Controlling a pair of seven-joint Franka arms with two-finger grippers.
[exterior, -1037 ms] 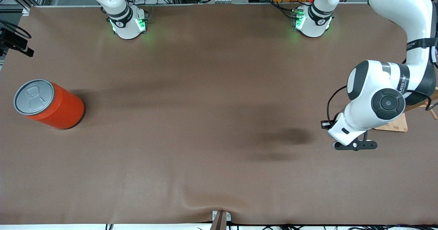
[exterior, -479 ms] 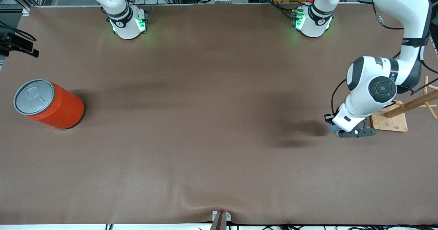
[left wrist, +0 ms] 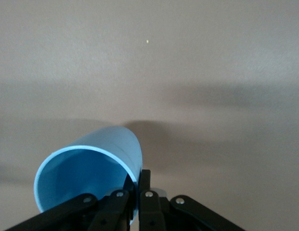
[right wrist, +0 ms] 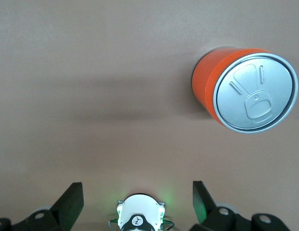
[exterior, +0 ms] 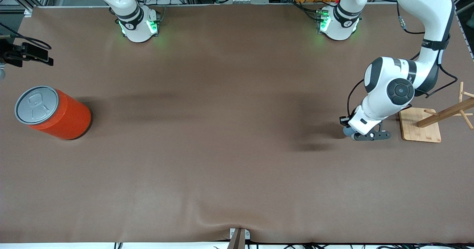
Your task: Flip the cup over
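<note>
The left gripper (exterior: 364,136) had its fingers (left wrist: 148,204) pinched on the wall of the cup (left wrist: 89,175), one inside the rim and one outside, and hung low over the table (exterior: 222,149) near the left arm's end, just beside the wooden stand (exterior: 420,125). Over the last second it had carried the cup from a spot nearer the front camera to one farther from it and a little toward the table's middle, and the forearm had swung off the stand's base, which now lay in plain sight. I took that as the carry part of the flip: the cup was off the cloth and upright, mouth up toward the wrist camera. The cup looked small, light blue, plain and matte, tapering away from its open rim, and empty inside. The right gripper (right wrist: 135,202) waited with its fingers spread wide, high above the orange can (exterior: 52,112) at the right arm's end
</note>
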